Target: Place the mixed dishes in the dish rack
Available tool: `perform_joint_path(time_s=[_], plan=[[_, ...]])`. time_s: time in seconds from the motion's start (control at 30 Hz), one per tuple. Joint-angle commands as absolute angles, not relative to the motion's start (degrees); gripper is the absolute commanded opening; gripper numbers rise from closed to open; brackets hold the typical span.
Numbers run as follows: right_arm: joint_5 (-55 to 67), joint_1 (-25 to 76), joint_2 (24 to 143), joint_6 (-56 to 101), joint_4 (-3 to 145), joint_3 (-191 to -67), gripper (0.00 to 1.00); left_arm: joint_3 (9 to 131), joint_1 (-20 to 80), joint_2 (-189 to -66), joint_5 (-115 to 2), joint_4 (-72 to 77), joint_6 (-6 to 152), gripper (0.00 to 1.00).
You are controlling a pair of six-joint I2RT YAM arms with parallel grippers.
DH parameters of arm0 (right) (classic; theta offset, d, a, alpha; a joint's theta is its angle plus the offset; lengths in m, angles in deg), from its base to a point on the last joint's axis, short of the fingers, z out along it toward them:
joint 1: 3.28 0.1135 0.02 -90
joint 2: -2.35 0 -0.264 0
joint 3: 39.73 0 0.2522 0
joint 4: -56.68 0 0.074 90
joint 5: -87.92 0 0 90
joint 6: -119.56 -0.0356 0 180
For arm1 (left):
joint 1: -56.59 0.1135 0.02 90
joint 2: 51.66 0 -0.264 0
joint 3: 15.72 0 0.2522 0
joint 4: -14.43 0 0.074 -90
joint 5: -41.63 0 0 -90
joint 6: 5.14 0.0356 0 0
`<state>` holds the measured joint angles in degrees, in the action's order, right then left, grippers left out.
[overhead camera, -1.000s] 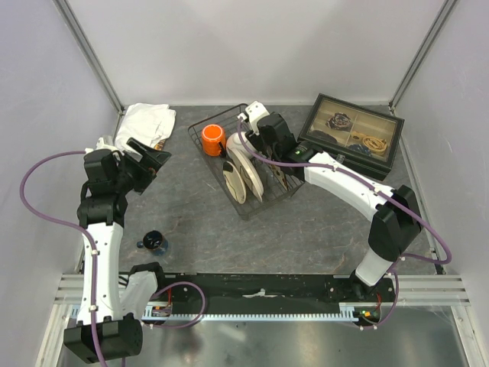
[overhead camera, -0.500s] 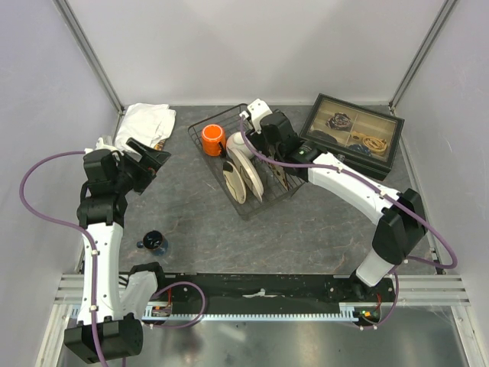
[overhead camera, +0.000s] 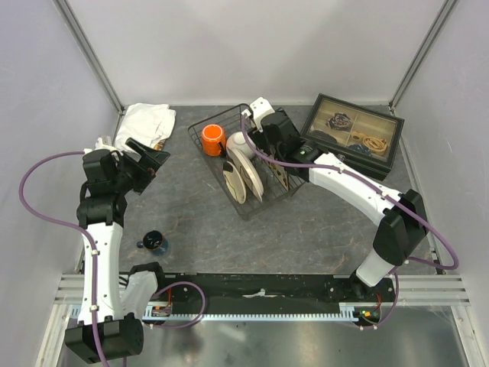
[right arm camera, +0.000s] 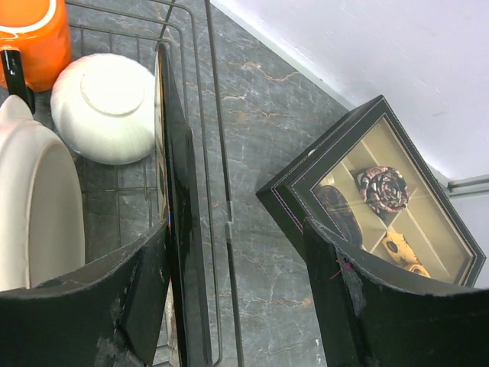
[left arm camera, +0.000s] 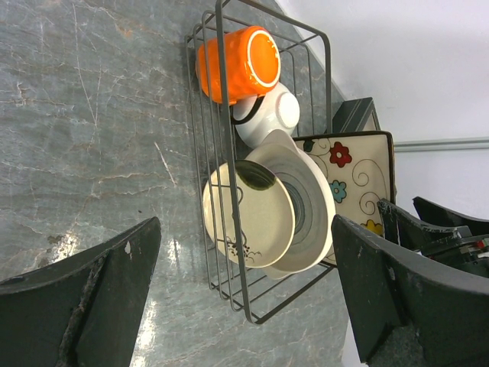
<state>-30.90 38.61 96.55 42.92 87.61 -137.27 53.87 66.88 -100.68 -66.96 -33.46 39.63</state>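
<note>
The black wire dish rack (overhead camera: 256, 200) stands at mid-table. In it are the orange mug (overhead camera: 212, 140), the white bowl (overhead camera: 239, 142), a cream round plate (overhead camera: 234, 180) upright with a larger pale plate (left arm camera: 309, 206) behind it, and the square flower-patterned plate (left arm camera: 355, 180) on edge. My right gripper (overhead camera: 267, 138) hovers over the rack's far right side. It is open, and the square plate's dark edge (right arm camera: 183, 229) stands beside its left finger (right arm camera: 130, 290) with a wide gap to the other. My left gripper (overhead camera: 153, 157) is open and empty, left of the rack, facing it.
A black glass-lidded compartment box (overhead camera: 351, 134) sits just right of the rack, close to my right gripper. A white folded cloth (overhead camera: 149, 122) lies at the back left. A small dark blue object (overhead camera: 155, 243) rests on the table near my left arm.
My right gripper's jaws have spread wider, and it has drawn slightly back toward the far side of the rack. The left arm has not moved.
</note>
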Motion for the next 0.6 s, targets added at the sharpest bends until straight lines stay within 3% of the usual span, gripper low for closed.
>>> perform_joint_path(time_s=[0.0, 0.57], plan=[[-33.3, 38.1, 94.4, 42.7, 85.6, -138.7, 0.74, 53.6, 67.3, -100.5, -68.8, -31.6, 41.7, 0.99], [-31.3, 35.4, 91.6, 38.9, 84.4, -137.9, 0.75, 53.0, 67.5, -100.6, -69.2, -31.3, 41.5, 0.99]])
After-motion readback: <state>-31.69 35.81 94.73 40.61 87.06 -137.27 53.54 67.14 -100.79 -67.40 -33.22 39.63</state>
